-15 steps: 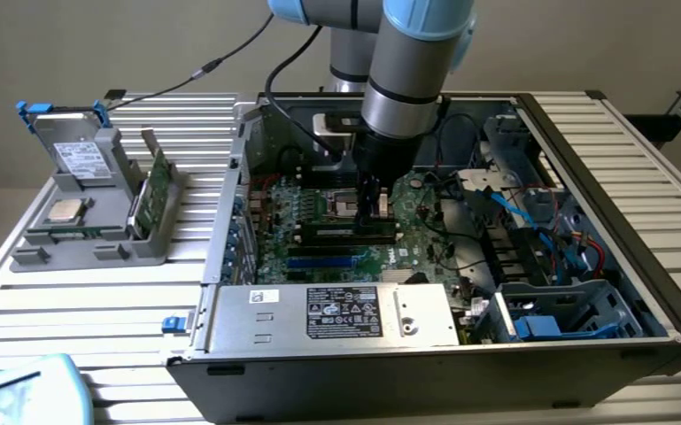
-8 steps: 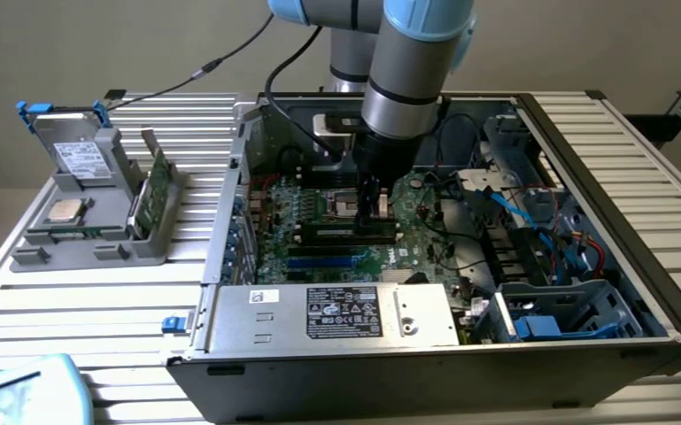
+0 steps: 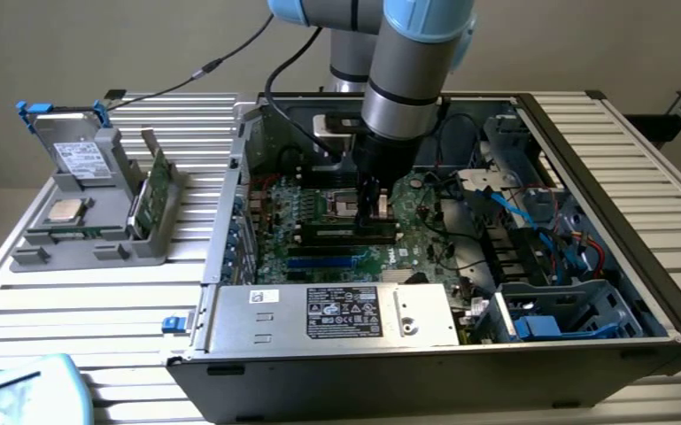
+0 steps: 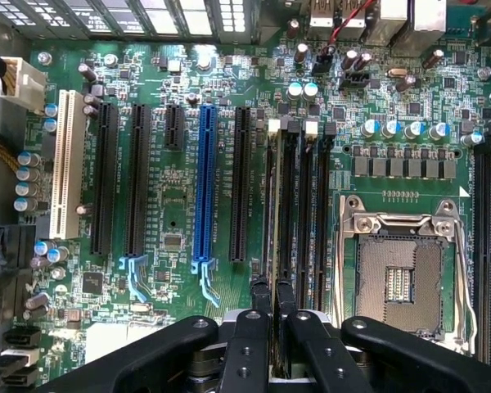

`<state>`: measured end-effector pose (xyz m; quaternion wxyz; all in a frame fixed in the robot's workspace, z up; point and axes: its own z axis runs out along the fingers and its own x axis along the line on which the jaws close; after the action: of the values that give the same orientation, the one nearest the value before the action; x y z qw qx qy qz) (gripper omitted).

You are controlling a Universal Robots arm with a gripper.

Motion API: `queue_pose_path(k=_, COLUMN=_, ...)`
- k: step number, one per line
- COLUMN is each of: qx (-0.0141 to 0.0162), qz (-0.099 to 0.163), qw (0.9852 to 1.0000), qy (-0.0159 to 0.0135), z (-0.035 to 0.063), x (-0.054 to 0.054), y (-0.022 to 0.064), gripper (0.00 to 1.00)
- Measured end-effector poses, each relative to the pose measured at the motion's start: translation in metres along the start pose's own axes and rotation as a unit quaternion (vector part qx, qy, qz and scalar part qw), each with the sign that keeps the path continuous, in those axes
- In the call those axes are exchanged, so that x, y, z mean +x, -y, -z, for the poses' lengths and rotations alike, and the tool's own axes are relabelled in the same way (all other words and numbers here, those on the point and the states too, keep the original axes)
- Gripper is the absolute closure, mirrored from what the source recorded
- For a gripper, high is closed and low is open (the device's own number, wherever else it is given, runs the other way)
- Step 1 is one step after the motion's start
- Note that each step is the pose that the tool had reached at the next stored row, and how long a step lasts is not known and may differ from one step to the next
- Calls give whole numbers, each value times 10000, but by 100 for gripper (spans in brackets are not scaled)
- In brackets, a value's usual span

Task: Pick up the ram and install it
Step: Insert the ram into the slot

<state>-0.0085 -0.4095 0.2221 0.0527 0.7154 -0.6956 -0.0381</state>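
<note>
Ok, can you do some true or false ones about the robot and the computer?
1. The gripper is inside the open case. True.
2. The socket has a chip in it. False: it is empty. A silver chip lies on the grey holder at the exterior view's left.
3. The gripper is shut on the ram. True.
4. The ram is at the blue slot. False: it is at the black slots beside the socket.
5. The case has its lid on. False: it is open, with the board showing.
</note>
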Motion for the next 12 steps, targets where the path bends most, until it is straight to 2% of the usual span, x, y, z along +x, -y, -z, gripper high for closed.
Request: queue_pose_path(k=12, qx=-1, qz=-26, qw=10000, qy=3, z=-20, x=0, y=3, gripper=86)
